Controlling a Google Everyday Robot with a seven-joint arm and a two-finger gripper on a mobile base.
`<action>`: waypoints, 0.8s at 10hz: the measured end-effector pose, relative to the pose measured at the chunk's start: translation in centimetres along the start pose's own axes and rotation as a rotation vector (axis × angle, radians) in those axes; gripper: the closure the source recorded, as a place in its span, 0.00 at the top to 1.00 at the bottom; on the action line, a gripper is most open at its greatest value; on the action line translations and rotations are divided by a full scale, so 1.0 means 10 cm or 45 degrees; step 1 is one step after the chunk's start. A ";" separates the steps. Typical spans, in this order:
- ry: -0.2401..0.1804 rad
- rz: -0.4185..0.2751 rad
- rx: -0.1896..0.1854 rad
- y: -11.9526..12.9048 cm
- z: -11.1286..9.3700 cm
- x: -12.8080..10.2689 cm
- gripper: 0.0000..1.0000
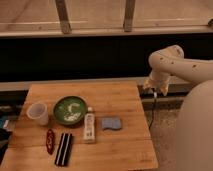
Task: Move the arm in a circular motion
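Observation:
The arm (172, 61) is cream-white and made of smooth rounded segments. It reaches in from the right, bends at a bulbous elbow high on the right, and drops to a small tapered tip. The gripper (152, 88) is at that tip, just beyond the back right corner of the wooden table (125, 150) and above floor level. Nothing is seen in it. A thin dark cable (154, 102) hangs below the tip. The robot's large white body (197, 130) fills the lower right.
On the table stand a green bowl (69, 110), a clear plastic cup (39, 113), a white bottle (89, 127) lying flat, a blue sponge (111, 123), a red object (49, 141) and a black bar (63, 148). A dark wall and railing run behind.

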State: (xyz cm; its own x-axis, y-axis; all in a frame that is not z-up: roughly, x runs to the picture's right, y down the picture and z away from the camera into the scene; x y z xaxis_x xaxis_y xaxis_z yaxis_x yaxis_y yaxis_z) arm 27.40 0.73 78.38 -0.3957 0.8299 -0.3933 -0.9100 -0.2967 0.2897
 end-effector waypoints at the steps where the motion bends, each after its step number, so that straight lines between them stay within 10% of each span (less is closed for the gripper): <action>1: 0.005 -0.030 -0.012 0.09 0.00 0.00 0.66; 8: 0.081 -0.395 -0.141 1.69 -0.04 0.53 0.66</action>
State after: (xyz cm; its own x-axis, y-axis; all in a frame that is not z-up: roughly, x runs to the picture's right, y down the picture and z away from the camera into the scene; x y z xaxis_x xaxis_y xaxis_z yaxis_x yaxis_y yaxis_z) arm 9.89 -0.08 80.90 -0.1018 0.8587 -0.5023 -0.9948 -0.0871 0.0526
